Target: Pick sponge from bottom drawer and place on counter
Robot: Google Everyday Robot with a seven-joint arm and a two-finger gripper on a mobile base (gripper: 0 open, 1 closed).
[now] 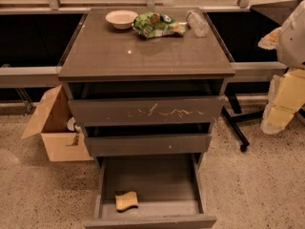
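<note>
From where I stand, the bottom drawer [150,175] of the grey-brown cabinet is pulled well out at the lower centre of the frame, its box open to view. The sponge [126,200], a pale yellow-tan block with wavy edges, lies flat on the drawer floor in the front left part, close to the drawer's front wall. Above it sit the plain middle drawer [147,144] and the top drawer [147,111], whose front carries pale scratches.

The counter [143,51] holds three things along its far edge: a shallow cream bowl [121,18], a green snack bag [156,25] just to its right, and a clear plastic bottle [197,23] lying beside the bag.

The gripper [282,104] hangs at the right edge of the frame, level with the upper drawers, well apart from the sponge and touching nothing; I cannot tell whether it is open or closed.

An open cardboard box [55,128] stands on the speckled floor at the cabinet's left.
</note>
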